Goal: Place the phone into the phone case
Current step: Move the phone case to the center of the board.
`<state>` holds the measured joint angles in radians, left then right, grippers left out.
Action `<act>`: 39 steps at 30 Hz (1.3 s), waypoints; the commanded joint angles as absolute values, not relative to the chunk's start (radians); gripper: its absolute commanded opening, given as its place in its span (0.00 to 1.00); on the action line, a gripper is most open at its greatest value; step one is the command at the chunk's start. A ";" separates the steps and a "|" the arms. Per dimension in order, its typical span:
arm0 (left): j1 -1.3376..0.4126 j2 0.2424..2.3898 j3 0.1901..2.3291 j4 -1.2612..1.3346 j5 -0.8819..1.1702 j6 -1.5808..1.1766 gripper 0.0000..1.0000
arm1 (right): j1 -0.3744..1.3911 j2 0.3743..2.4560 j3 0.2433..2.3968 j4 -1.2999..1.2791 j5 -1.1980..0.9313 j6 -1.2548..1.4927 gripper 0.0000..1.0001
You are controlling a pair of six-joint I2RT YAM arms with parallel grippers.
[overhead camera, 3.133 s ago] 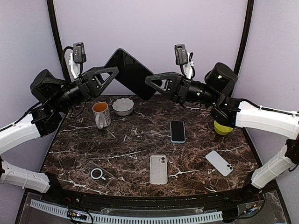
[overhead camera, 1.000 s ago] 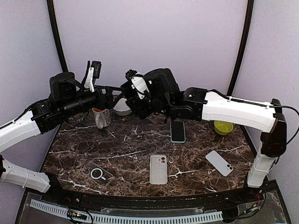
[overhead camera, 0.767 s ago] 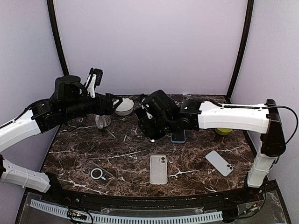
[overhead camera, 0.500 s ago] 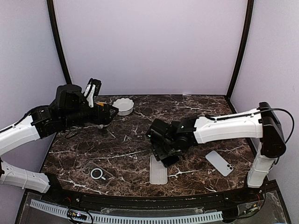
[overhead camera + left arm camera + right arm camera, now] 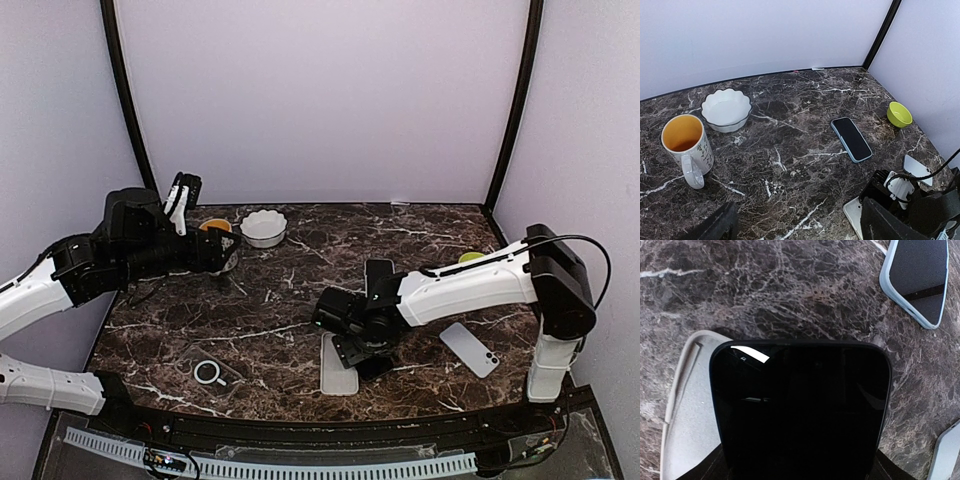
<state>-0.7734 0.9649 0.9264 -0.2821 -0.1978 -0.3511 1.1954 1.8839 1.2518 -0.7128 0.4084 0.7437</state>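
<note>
The right end effector (image 5: 362,345) pinches the rigid, slick black glass phone (image 5: 800,415) by its long edges, above the pale flexible case (image 5: 687,405) near the front edge of the worktop (image 5: 250,310); likely slip-prone

Busy marble table (image 5: 270,310), and the bystanders are strung out right round it!
At 11 o'clock stands an upright mug (image 5: 686,145), orange inside, handle toward the near edge, with a white scalloped bowl (image 5: 726,109) near it toward 12. Just off centre toward 2 lies a blue-cased phone (image 5: 851,139), flat with its dark screen up. There's a small green bowl (image 5: 899,114) out at 3 and a pale grey slab (image 5: 469,349) at 4, either a case or a phone's back. At 8 lies a clear case (image 5: 210,372) with a white ring on it.
</note>
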 commanded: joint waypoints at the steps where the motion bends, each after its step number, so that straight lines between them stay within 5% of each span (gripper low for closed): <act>1: -0.775 0.952 0.906 -0.283 -0.213 -0.348 0.86 | 1.198 1.884 1.227 -0.756 0.445 0.758 0.00; 18: -0.775 0.956 0.911 -0.281 -0.239 -0.317 0.87 | 1.150 2.000 1.334 -0.892 0.793 0.523 0.00; 30: -0.776 0.962 0.911 -0.276 -0.246 -0.302 0.87 | 1.151 2.006 1.432 -0.810 0.742 0.418 0.00; 39: -0.775 0.957 0.869 -0.253 -0.239 -0.293 0.87 | 1.161 1.816 1.386 -0.649 0.589 0.641 0.00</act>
<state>-0.7734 0.9668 0.9070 -0.2794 -0.2359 -0.3130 1.1564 1.9614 1.4269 -0.7849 0.6575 0.4988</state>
